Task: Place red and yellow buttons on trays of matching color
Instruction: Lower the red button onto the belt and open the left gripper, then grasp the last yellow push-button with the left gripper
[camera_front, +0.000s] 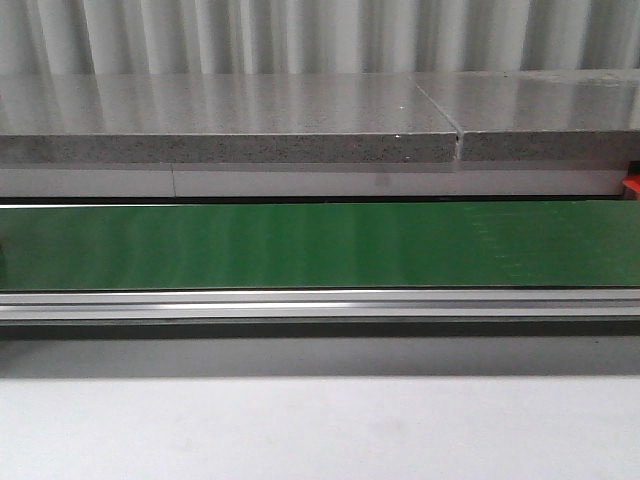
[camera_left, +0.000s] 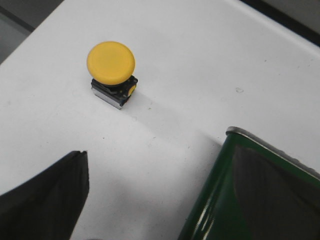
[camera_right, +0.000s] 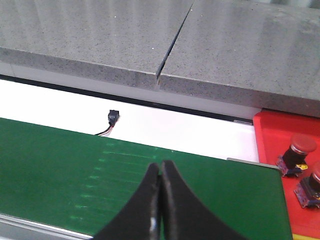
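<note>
Yellow mushroom-cap button (camera_left: 111, 62) w/ black-and-metal base sits upright on white table (camera_left: 200, 75), near green belt end (camera_left: 240, 190). Prob light, rigid, smooth cap; grab base. Left gripper (camera_left: 165, 200) wide open, empty; right gripper (camera_right: 161, 200) closed, empty.

A pale corrugated wall (camera_front: 300, 35) ran across the back. In front of it lay a grey speckled stone ledge (camera_front: 220, 120), split by a narrow seam (camera_front: 458, 140) toward its right end and glossy with soft reflected light. Below it a green conveyor belt (camera_front: 320, 245) stretched the full width, edged by an aluminium rail (camera_front: 320, 303). Nearest lay the white surface (camera_front: 320, 430), evenly lit.
</note>
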